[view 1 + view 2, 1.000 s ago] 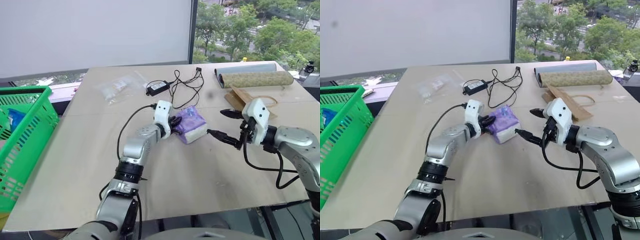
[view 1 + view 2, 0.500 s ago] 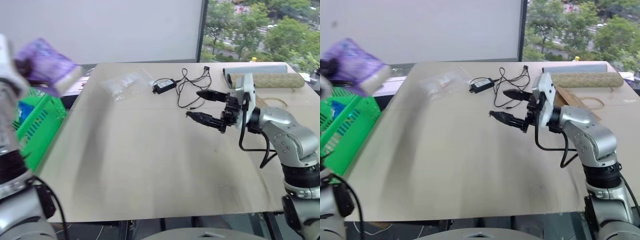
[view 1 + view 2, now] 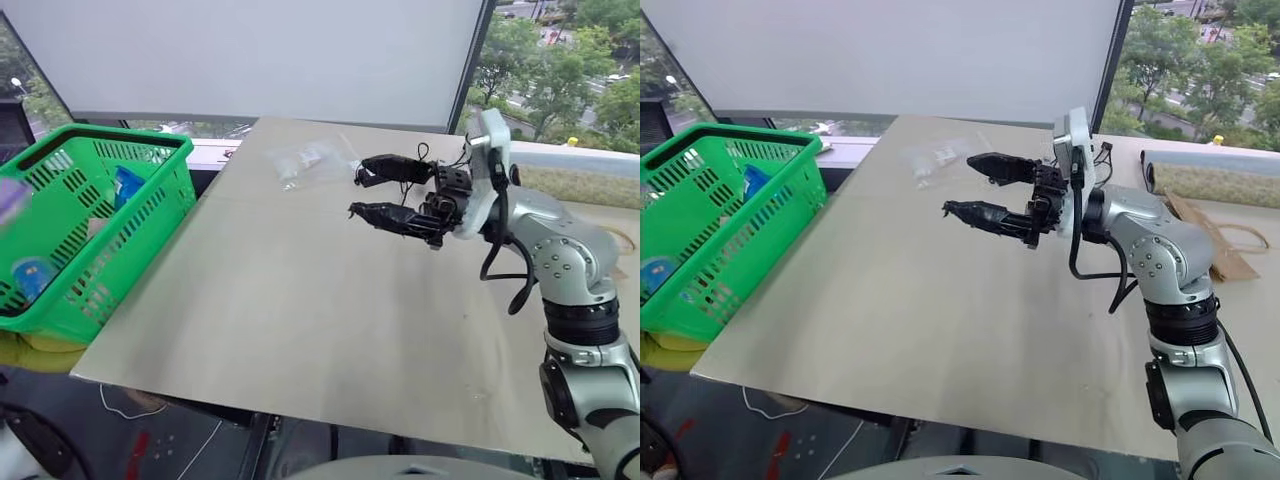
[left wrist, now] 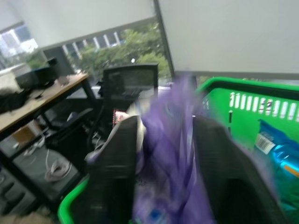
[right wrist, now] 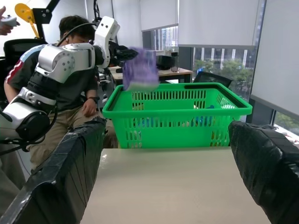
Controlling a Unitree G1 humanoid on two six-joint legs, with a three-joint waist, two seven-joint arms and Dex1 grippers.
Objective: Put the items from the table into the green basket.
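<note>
We've swung the tissue pack [image 5: 140, 69] off the desk [image 3: 300, 300] to above the basket [image 5: 177, 105], left pincer [image 4: 163, 158] w/ pack btwn fingers, loosening; right pincer [image 3: 385, 190] wide, empty, mid-frame.

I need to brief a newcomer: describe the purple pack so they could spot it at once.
Find the green basket off the left side of the table. Above its rim, the left gripper carries the purple tissue pack. It is soft and the one purple thing there; the goods in the basket are blue.
</note>
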